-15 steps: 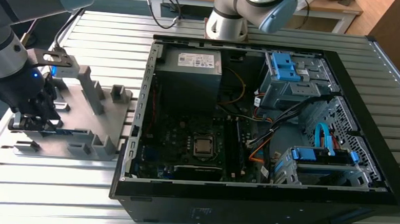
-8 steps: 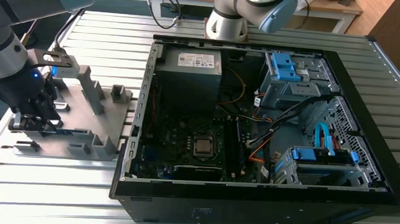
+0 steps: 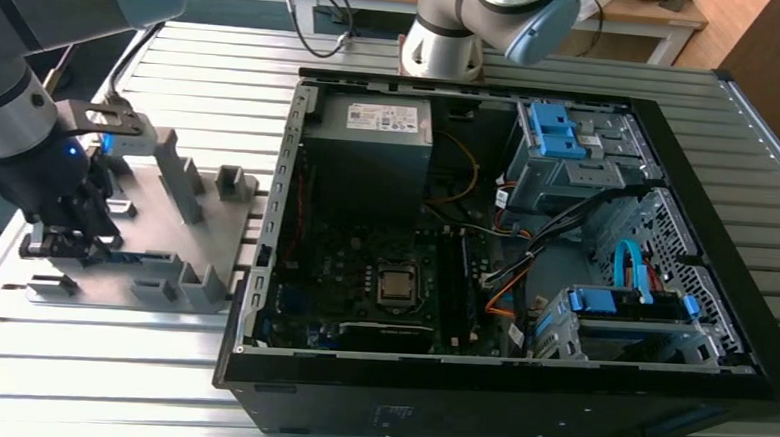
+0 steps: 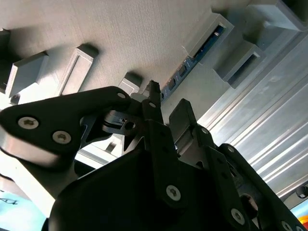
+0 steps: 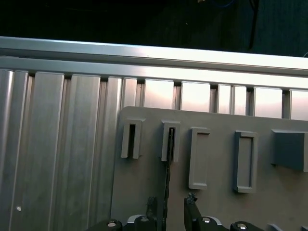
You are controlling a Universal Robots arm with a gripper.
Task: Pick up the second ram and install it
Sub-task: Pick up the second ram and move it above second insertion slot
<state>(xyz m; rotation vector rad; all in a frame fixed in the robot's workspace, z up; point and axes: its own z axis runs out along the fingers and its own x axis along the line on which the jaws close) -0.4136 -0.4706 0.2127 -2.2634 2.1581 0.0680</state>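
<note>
The second ram (image 5: 168, 163) stands on its edge in a slot of the grey holder tray (image 5: 216, 202), seen end-on as a thin dark strip. In the second wrist view its edge (image 4: 195, 57) runs along the slot, past the fingertips. My gripper (image 5: 170, 202) is low over the tray with one finger on each side of the stick and a small gap on both sides, so it is open. In the exterior view the gripper (image 3: 71, 245) hangs over the near left part of the tray (image 3: 163, 217), with the ram (image 3: 131, 259) beside its tips.
An open computer case (image 3: 496, 234) lies to the exterior view's right of the tray, with the motherboard (image 3: 374, 278), cables and blue drive brackets inside. The tray carries several upright blocks (image 3: 179, 172). Ribbed aluminium table (image 3: 89, 363) lies all around.
</note>
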